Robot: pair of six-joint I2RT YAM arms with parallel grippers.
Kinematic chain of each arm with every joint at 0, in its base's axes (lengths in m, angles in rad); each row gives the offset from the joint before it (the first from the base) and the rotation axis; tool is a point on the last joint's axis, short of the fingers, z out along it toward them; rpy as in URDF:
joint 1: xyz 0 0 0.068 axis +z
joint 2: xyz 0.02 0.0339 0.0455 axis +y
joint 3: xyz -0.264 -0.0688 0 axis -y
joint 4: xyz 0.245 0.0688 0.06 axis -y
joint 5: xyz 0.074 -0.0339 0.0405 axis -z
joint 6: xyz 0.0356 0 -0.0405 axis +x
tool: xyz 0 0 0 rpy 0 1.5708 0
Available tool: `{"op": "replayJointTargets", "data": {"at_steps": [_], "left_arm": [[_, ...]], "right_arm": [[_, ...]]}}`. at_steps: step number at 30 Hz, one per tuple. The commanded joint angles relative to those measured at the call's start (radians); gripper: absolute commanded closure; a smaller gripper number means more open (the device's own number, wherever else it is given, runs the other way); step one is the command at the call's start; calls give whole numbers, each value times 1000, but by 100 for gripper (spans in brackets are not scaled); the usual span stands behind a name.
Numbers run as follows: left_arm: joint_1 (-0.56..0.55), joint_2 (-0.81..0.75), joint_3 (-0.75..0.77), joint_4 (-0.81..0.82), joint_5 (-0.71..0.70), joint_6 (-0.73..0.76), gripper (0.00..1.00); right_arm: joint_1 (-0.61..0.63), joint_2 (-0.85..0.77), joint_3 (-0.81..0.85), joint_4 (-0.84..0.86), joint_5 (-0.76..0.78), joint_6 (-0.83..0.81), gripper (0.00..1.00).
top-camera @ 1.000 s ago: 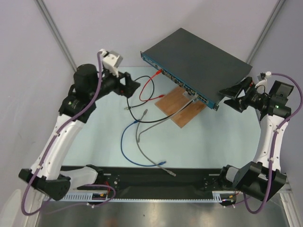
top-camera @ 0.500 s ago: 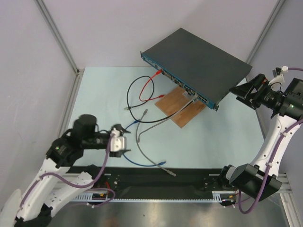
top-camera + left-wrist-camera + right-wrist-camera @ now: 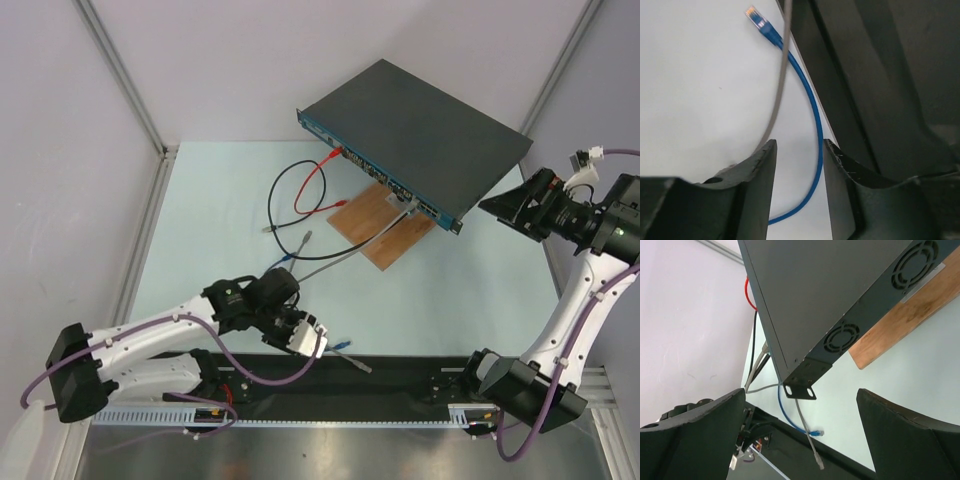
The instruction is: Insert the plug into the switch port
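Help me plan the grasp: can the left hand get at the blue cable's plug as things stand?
Probably yes. The left hand is open, and the blue cable's plug lies uncovered just ahead; only a grey cable runs beside it.

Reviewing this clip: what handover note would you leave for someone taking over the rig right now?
Left gripper: open, low over the table, fingers straddling the blue cable, nothing gripped.
Right gripper: open, empty, facing the right end of the switch.
The blue plug lies loose on the table ahead of the left fingers.
Done: blue plug not inserted yet.
Left: grasp the blue plug, carry it to a free port, push it in.
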Motion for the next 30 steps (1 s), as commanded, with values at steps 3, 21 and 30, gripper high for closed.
{"op": "replayJointTargets", "data": {"at_steps": [3, 21, 30], "left_arm": [[-7, 23, -75, -28, -52, 160, 55], [625, -100, -42, -43, 99, 166, 65], [867, 258, 156, 247, 168, -326, 64]], "right_arm": [[-5, -34, -11, -26, -1, -39, 0], [-5, 3, -31, -36, -4, -72, 0], [-5, 55, -10, -18, -21, -59, 0]]}}
